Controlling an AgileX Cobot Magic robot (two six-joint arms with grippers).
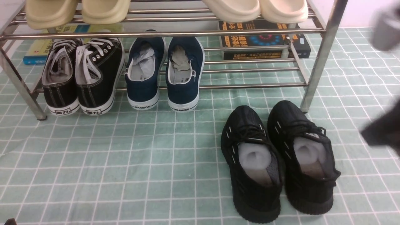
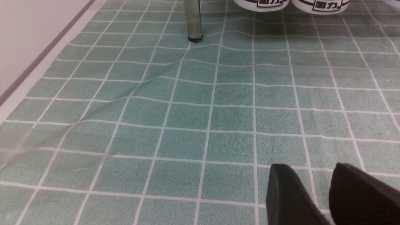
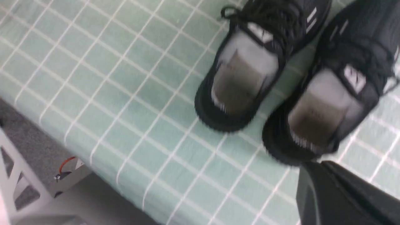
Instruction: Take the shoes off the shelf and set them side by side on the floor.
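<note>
Right in front of the shelf (image 1: pixel 162 33), toward its right-hand end, the pair of black knit sneakers (image 1: pixel 254 190) sits on the pale green, white-gridded floor (image 1: pixel 103 175). The two lie side by side, soles down and toes toward the shelf, with grey-white stuffing inside them. The right-hand one has its toe close to the shelf's right front leg.

On the shelf's lower tier, at the left end, are the black canvas sneakers (image 1: pixel 98 67) with white laces, and next to them, nearer the shelf's middle, the navy slip-ons (image 1: pixel 184 90). Cream clogs (image 1: pixel 107 14) rest on the shelf's upper tier, two toward each end. Books (image 1: pixel 253 54) show behind the shelf's lower tubes on both sides.

The right gripper (image 3: pixel 318 164) is pressed together with nothing between its fingers, in front of the shelf and off to the right; its arm is a blur at the front view's edge. The left gripper (image 2: pixel 307 172) has its fingers slightly spread, floor visible between them, out in front of the shelf's left part.
</note>
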